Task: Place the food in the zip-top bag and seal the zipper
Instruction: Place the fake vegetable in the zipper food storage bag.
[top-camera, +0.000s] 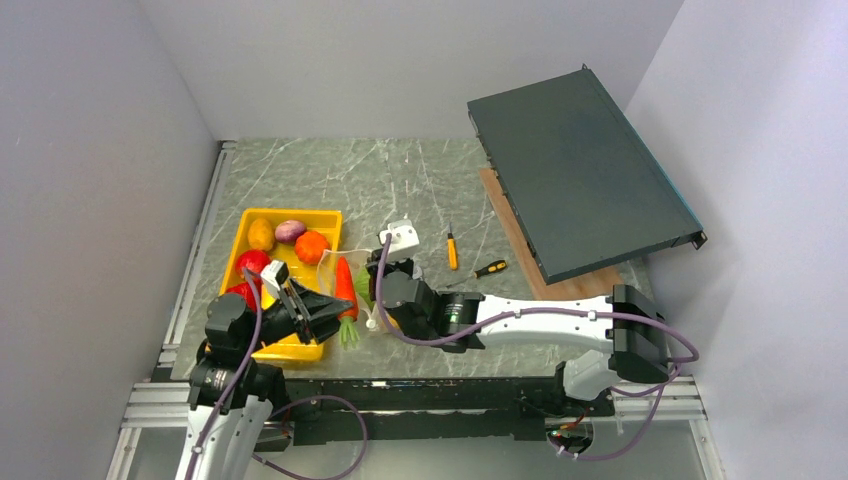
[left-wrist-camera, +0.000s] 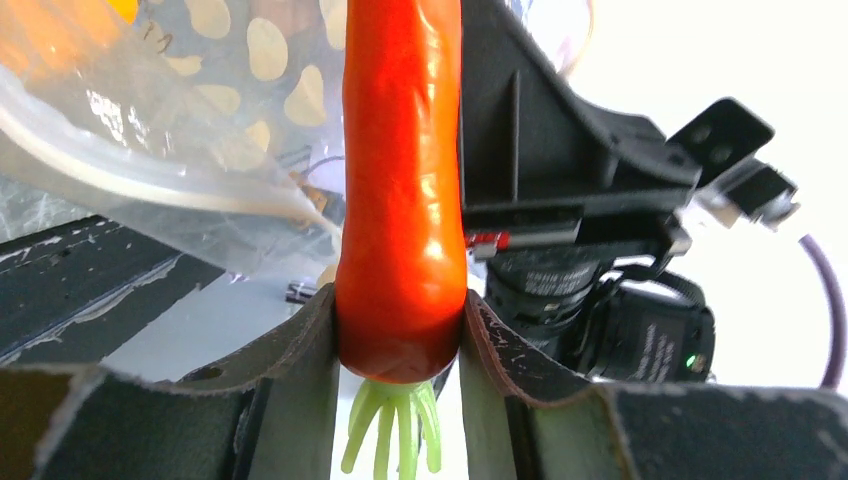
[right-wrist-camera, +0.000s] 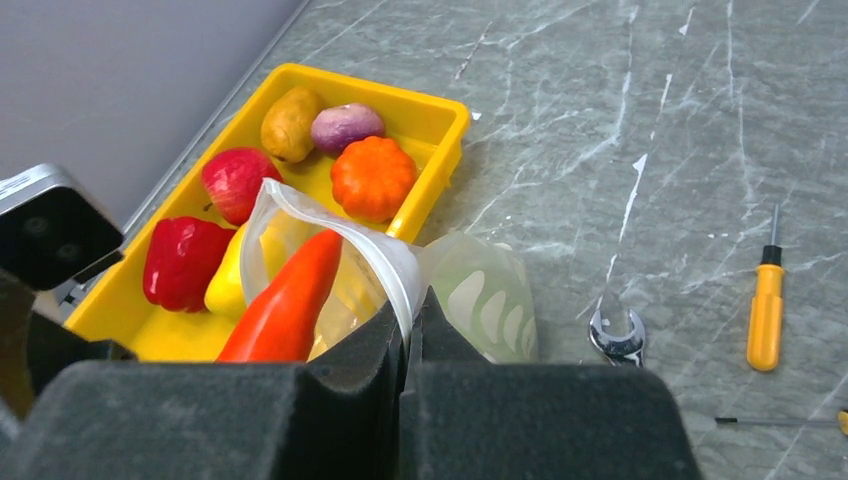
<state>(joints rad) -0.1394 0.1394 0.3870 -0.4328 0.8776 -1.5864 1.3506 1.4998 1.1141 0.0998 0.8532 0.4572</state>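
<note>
Left hand holds carrot, tip pointing into zip-top bag.

Yellow tray far L; wrench + 2 screwdrivers nr centre; dark panel tilted over wood board, R.

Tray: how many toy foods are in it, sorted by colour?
Red: 2, apple and red pepper
Yellow: 2, potato and yellow pepper
Orange: 1, pumpkin
Purple: 1, purple piece
Total in the tray: 6
</note>
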